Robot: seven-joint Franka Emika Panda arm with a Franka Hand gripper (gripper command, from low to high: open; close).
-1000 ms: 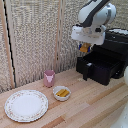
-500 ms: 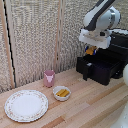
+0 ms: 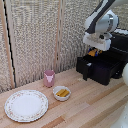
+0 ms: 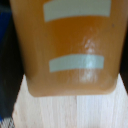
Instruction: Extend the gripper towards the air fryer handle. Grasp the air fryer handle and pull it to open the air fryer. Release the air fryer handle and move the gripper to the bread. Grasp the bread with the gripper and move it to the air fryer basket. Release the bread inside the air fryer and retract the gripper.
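Carry step: gripper [image 3: 93, 51] clamped on bread [image 3: 93, 52], hanging just above pulled-out air fryer basket [image 3: 102, 66]; air fryer handle [image 3: 85, 71] facing the table. Bread fills wrist view. Next: lower into basket, open fingers, retract.

Soft even indoor light, faint shadows; exterior view grainy, wrist view blurred, slight glare
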